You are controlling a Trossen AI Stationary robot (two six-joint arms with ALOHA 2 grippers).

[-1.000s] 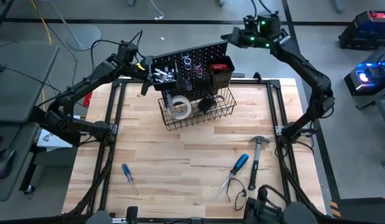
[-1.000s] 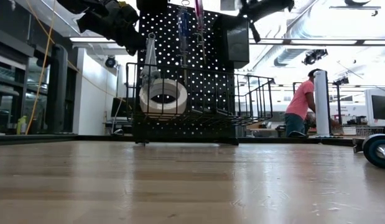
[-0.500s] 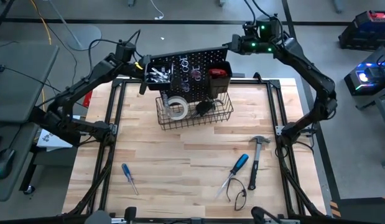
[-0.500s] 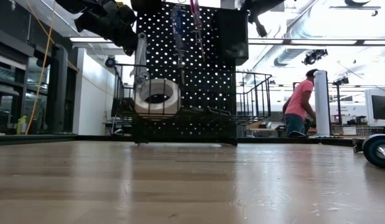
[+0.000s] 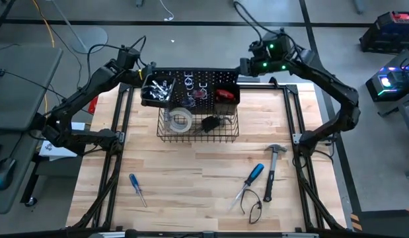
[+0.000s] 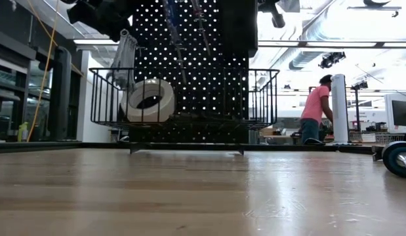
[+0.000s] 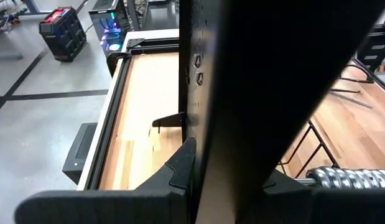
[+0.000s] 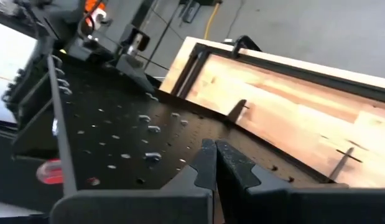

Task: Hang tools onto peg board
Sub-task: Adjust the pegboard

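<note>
The black peg board (image 5: 197, 76) stands upright at the far side of the table on its feet (image 6: 134, 149). It carries two bins and a wire basket (image 5: 197, 125). A white tape roll (image 6: 148, 99) lies in the basket, silver wrenches (image 5: 158, 89) fill the left bin, and a red-handled tool (image 5: 224, 96) sits in the right one. My left gripper (image 5: 142, 71) is shut on the board's left edge. My right gripper (image 5: 247, 66) is shut behind the board's right end. A hammer (image 5: 271, 168) and two blue-handled screwdrivers (image 5: 254, 175) (image 5: 137, 188) lie on the tabletop. My left gripper pinches the peg board's left upright edge (image 7: 201, 124) between its two fingers (image 7: 180, 168), coming from the table's left and slanting a little downward. The board stands upright in the hold, its feet on the table. My right gripper has its shut fingertips (image 8: 214, 152) against the board's back face (image 8: 173, 140) near the right end, coming from the table's right and slanting down.
A dark looped tool (image 5: 252, 206) lies near the front edge beside the hammer. A black frame (image 5: 121, 132) borders the wooden tabletop. A person (image 6: 315, 108) stands far off in the room behind the table.
My right gripper has swung toward the table's near left while staying shut, and the board's right end has come with it. The peg board has turned from a slant to lie along the far edge, with its basket facing the near edge. Its left end has barely shifted.
</note>
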